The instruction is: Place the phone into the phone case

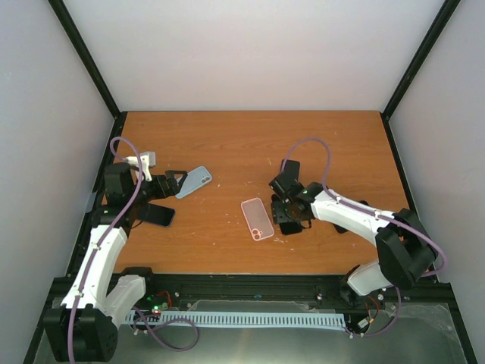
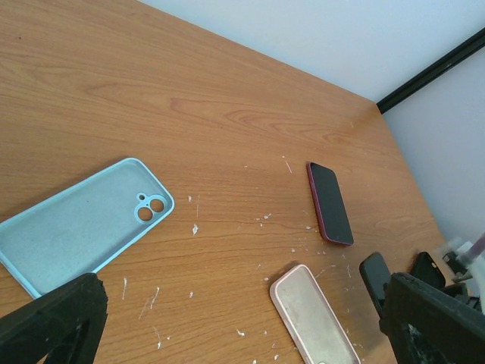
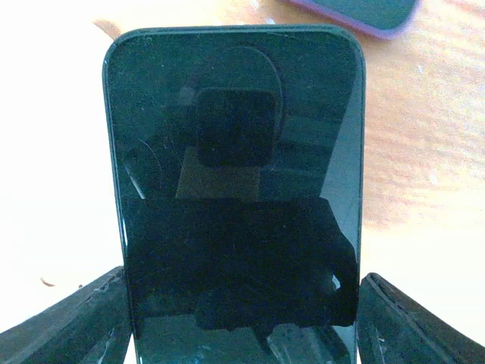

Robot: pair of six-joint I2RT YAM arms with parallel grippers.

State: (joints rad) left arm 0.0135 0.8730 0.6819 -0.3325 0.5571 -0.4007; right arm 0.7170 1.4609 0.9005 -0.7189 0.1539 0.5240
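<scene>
Right wrist view | right gripper [image 3: 241,303] clamped the dark phone [image 3: 235,174], just beside the pink case [image 1: 258,218] | left gripper [image 2: 242,292] gaped open by the blue case [image 2: 83,224], well apart from the pink case | phone not yet cased

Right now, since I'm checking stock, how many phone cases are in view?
2. A light blue case lies at the left gripper, left of centre; a pink case lies centrally, just left of the right gripper, which grips a dark phone. The arms may hide more.
</scene>
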